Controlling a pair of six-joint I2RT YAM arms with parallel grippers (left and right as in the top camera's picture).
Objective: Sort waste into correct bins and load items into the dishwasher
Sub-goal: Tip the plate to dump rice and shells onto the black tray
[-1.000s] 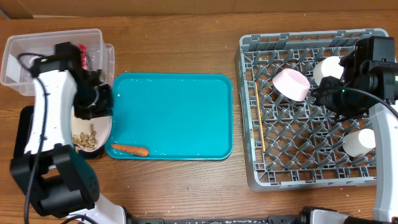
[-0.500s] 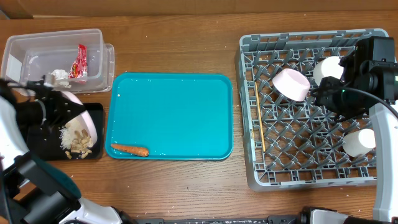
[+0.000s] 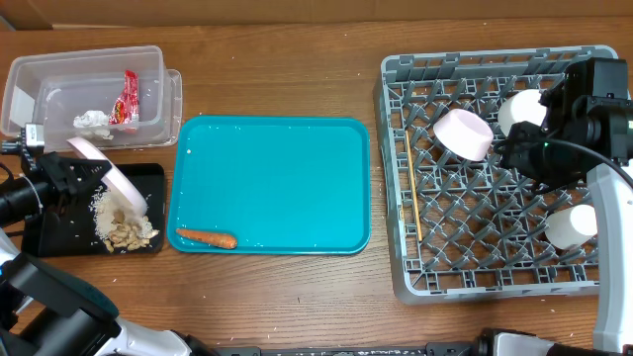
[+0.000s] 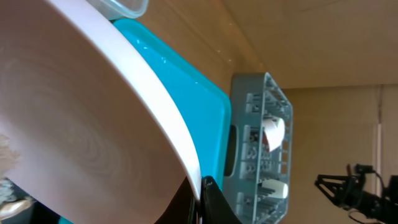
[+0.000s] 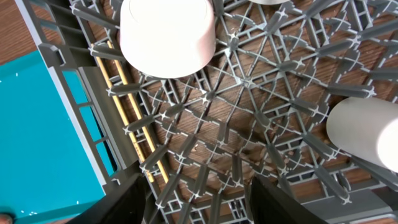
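Teal plastic marks the serving tray [image 3: 272,158] at the middle of the wooden surface [image 3: 297,59], with a small carrot [image 3: 206,237] lying along its near left edge. Left of it, the left hand [image 3: 71,178] grips a pale tilted bowl [image 3: 107,183] by the rim, tipped over the black tray [image 3: 59,237], where beige food scraps [image 3: 124,229] lie in a heap. On the far side of that tray, the clear tub [image 3: 59,71] holds a red-and-white wrapper [image 3: 129,97] and a crumpled tissue [image 3: 91,121]. On the right, the grey rack [image 3: 475,267] carries a pink bowl [image 3: 465,133], a white bowl [image 3: 521,111] towards its far right, a second white bowl [image 3: 574,225] nearer, and chopsticks [image 3: 412,188] along its left side. The right hand [image 5: 199,186] hovers over the rack's lattice floor, fingers partly open, holding nothing.
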